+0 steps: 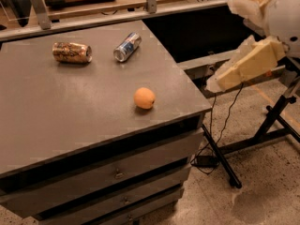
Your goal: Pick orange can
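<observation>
Nothing is picked yet. The mottled orange-brown aluminium can (71, 52) lies on its side, untouched, at ten o'clock on the grey worktop (56, 121). The cream claw (229, 76) hangs off the edge at three o'clock, well apart from it. It is released. Reach, grasp and lift remain.

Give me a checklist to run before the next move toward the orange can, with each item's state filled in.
1. The orange can is in view, lying on its side at the far left of the cabinet top: ok.
2. Nothing rests on it: ok.
3. It is apart from the blue-and-silver can to its right: ok, a gap shows.
4. The orange fruit is away from it: ok, though it may sit near the approach line.
5. The gripper is above the target: not ok, it hangs beyond the cabinet's right edge.
</observation>
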Robot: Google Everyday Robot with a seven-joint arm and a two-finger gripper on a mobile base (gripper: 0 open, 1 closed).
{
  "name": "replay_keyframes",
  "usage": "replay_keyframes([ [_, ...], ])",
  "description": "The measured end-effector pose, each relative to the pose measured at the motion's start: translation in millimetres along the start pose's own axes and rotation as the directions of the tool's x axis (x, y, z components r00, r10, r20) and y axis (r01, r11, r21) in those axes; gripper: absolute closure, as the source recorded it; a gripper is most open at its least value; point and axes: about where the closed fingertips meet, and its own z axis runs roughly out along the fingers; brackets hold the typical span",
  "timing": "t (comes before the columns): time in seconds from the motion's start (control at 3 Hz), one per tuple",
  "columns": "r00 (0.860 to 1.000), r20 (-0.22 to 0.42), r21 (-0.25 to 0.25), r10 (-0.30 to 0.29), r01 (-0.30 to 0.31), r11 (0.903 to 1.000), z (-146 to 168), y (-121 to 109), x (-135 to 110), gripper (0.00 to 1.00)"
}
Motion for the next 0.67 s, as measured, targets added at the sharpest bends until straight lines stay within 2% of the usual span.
replay_keyframes([
  [0.33, 0.999, 0.013, 0.011, 0.043, -0.043, 0.999, 35, -18, 42, 0.0],
  [0.67, 0.999, 0.013, 0.002, 0.049, -0.049, 0.9988, 67, -28, 65, 0.0],
])
